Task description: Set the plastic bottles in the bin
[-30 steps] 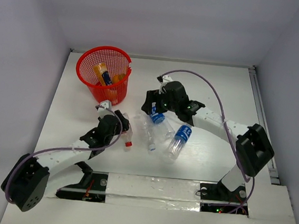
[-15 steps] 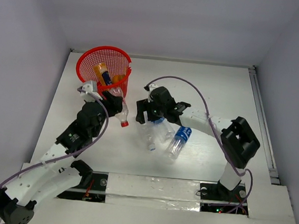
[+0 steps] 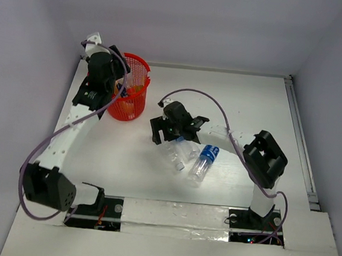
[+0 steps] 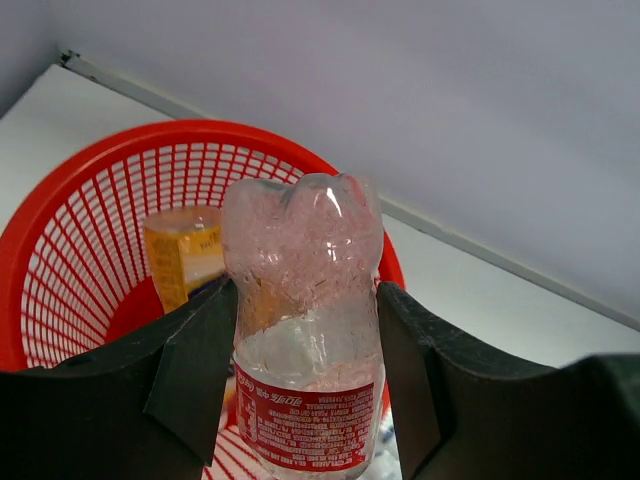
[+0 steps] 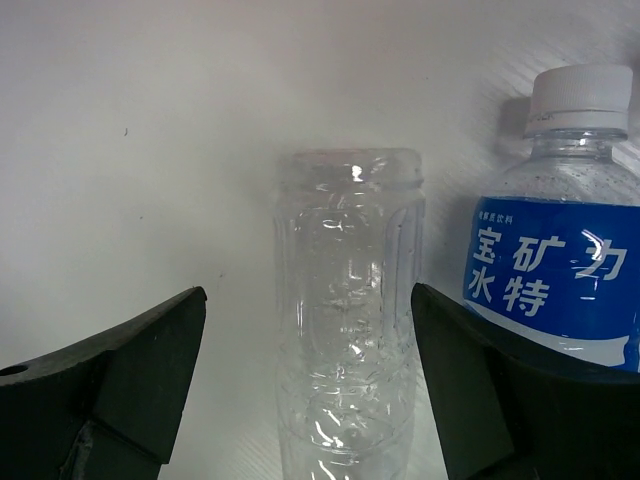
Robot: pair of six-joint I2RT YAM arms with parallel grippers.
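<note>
- Left wrist view: left gripper (image 4: 305, 335), jaws half closed, clamps a clear red-labelled plastic bottle (image 4: 300, 250) above the round red mesh plastic bin (image 4: 180, 132), which holds an orange bottle (image 4: 185, 250).
- Right gripper (image 5: 305, 300), jaws wide apart and gripping nothing, straddles a clear plastic bottle (image 5: 350, 320) lying beside a blue-labelled bottle (image 5: 550, 280).

Two robot arms, a left arm (image 3: 70, 133) and a right arm (image 3: 233, 139), each made of slim white links joined by chunky black joint housings. A thin purple cable (image 3: 213, 99) loops loosely along each arm. The fingers (image 5: 130, 375) are broad matte black wedges with straight, angular edges
</note>
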